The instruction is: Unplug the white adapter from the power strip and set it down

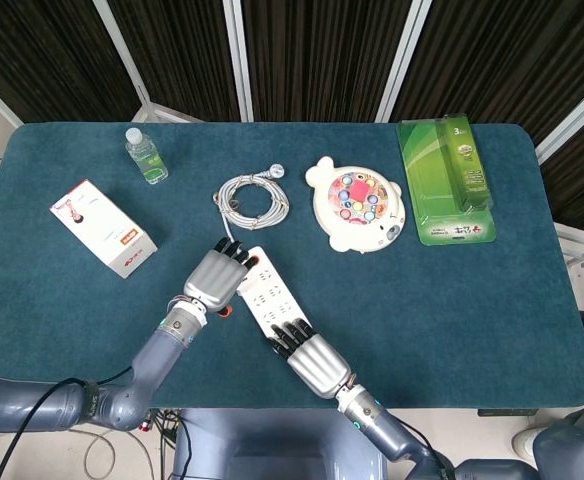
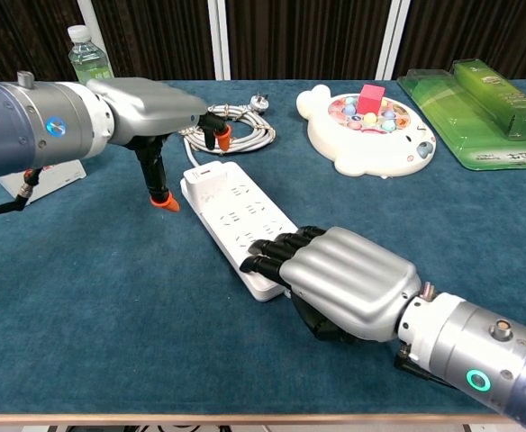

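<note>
While the glossy white power strip (image 1: 266, 295) lies diagonally at centre frame on the teal felt table (image 1: 452, 300), the right robot hand (image 2: 340, 279) presses flat on its near end. The left robot hand (image 2: 150, 103) hovers fingers spread at the far end, holding nothing. White adapter (image 2: 207, 173) there, plugged in. Dark curtains behind.

Robot lab test bench, teal-covered table (image 1: 452, 300), dark curtain backdrop (image 1: 312, 55), assorted props such as toy (image 1: 357, 203), bottle (image 1: 146, 155)
</note>
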